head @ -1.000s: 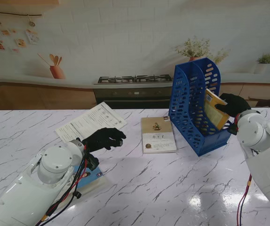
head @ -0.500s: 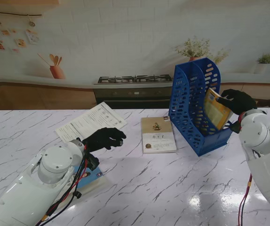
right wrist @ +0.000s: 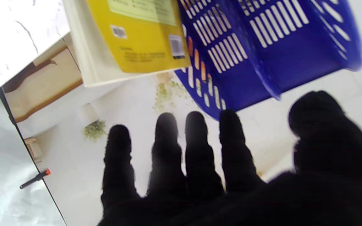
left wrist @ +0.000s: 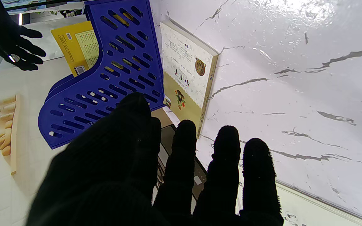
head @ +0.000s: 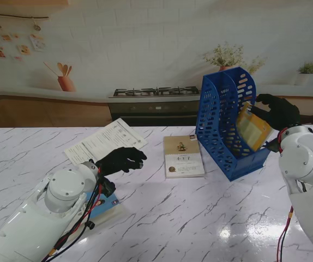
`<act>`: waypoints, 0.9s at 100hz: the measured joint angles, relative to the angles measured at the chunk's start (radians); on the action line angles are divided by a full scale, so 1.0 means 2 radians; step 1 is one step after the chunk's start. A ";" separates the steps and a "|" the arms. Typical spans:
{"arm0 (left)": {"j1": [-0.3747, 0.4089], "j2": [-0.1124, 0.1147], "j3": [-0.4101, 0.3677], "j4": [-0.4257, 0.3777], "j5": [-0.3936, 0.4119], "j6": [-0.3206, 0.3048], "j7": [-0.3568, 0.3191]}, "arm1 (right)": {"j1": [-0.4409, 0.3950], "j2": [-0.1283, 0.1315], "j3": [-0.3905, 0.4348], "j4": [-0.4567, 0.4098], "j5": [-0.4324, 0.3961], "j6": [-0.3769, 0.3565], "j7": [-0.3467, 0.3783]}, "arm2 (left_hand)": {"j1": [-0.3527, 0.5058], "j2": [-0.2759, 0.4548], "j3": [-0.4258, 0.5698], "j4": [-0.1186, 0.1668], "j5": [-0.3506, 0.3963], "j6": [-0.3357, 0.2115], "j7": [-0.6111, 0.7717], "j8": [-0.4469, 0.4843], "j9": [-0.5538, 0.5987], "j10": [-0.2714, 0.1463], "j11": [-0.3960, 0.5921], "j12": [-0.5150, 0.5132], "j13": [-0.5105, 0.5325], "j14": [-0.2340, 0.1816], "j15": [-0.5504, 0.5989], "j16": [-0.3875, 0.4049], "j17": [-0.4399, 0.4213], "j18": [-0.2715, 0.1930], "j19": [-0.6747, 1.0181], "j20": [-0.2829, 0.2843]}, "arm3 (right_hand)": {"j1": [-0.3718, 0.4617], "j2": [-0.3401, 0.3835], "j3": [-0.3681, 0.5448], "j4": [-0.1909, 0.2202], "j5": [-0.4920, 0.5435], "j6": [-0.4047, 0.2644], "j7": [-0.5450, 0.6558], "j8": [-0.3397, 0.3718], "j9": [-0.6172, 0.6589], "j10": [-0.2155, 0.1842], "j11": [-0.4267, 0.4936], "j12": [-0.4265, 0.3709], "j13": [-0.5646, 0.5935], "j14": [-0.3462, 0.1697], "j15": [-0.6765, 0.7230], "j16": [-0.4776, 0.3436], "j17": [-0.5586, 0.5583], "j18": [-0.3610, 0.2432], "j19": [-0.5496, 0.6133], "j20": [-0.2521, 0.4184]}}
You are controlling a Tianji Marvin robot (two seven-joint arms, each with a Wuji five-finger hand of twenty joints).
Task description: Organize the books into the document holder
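The blue document holder (head: 222,123) stands at the right of the table, upright. A yellow book (head: 253,128) leans in its open right-hand slot, top edge tipped toward the right. My right hand (head: 278,111) hovers just beyond the book's top corner with fingers spread, holding nothing; the right wrist view shows the yellow book (right wrist: 143,34) and the holder (right wrist: 262,37) apart from the fingertips. A beige book (head: 184,155) lies flat to the left of the holder. My left hand (head: 121,160) is open above the table, left of that beige book (left wrist: 187,72).
A printed sheet of paper (head: 106,141) lies farther from me than the left hand. A blue-covered book (head: 105,207) lies under my left forearm. A stove and counter run behind the table's far edge.
My right hand has let go of the yellow book and drawn up and to the right. The book has tipped further right in the holder. The left hand has barely moved.
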 measured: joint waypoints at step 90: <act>0.017 -0.001 -0.009 -0.007 0.001 -0.003 0.012 | -0.120 -0.020 -0.049 -0.075 0.086 -0.123 -0.070 | 0.000 0.000 -0.005 0.000 0.000 0.000 0.000 0.000 0.000 0.000 0.000 0.000 0.000 0.000 0.000 0.000 -0.003 0.000 0.000 0.000 | 0.001 0.000 -0.026 0.000 0.031 0.001 0.020 0.000 0.032 0.004 0.057 0.070 0.056 0.010 0.056 0.044 0.023 0.000 0.026 0.020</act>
